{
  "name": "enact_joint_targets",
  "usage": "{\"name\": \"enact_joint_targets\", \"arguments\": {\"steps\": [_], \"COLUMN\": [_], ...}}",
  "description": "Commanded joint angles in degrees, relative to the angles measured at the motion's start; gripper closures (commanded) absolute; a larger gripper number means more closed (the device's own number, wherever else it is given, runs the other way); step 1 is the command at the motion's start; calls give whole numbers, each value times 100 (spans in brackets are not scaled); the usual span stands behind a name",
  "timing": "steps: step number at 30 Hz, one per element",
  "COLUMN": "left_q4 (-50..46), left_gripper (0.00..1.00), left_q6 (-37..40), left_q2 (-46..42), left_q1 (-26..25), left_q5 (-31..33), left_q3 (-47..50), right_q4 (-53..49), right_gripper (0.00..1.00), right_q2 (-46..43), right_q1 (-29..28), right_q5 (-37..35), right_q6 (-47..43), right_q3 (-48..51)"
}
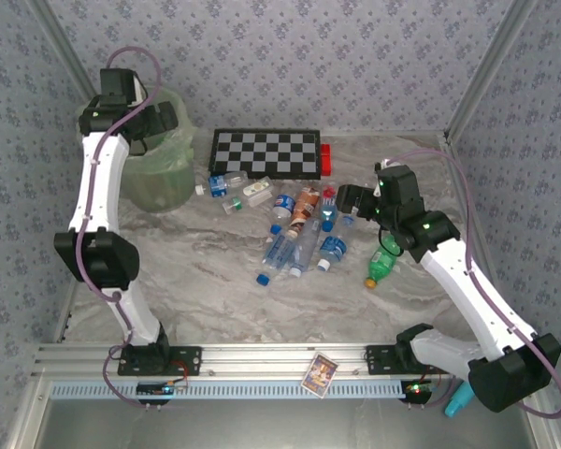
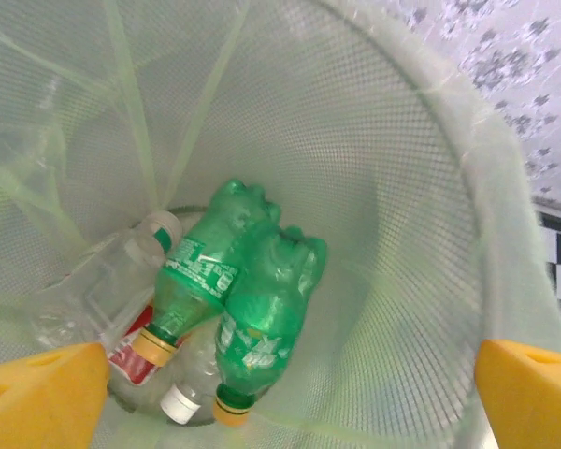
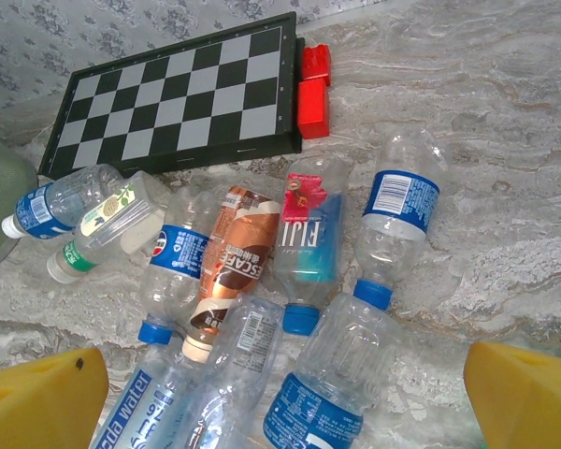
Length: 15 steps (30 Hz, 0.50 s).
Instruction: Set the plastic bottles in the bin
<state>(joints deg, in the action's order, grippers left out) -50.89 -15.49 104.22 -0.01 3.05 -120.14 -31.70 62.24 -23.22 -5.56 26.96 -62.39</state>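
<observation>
Your left gripper (image 2: 285, 398) hangs wide open and empty over the bin (image 2: 402, 168), with green bottles (image 2: 262, 309) lying inside, so the drop looks done. Your right gripper (image 3: 280, 398), also wide, hovers above the plastic bottles (image 3: 309, 234) on the table (image 3: 505, 140). Next: descend and pinch one.
</observation>
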Motion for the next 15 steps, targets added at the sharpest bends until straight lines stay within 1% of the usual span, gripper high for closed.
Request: {"name": "enact_joint_targets", "arguments": {"steps": [1, 5, 7, 12, 15], "left_q4": [-95, -166, -167, -106, 36], "left_gripper": [0, 0, 0, 0, 0], "left_q6": [31, -145, -245, -508, -667], "left_q2": [-330, -379, -418, -606, -811], "left_q1": [16, 14, 7, -64, -185], "left_q5": [7, -289, -432, -928, -1153], "left_q3": [-132, -237, -239, -111, 184], "right_q4": [-152, -244, -581, -1293, -1543], "right_gripper": [0, 0, 0, 0, 0], "right_q2": [-87, -80, -64, 131, 240], "right_q1": [39, 37, 37, 213, 359], "right_q5": [-60, -216, -291, -777, -661], "right_q6": [108, 280, 423, 861, 1168], "right_q3": [95, 95, 104, 84, 205]}}
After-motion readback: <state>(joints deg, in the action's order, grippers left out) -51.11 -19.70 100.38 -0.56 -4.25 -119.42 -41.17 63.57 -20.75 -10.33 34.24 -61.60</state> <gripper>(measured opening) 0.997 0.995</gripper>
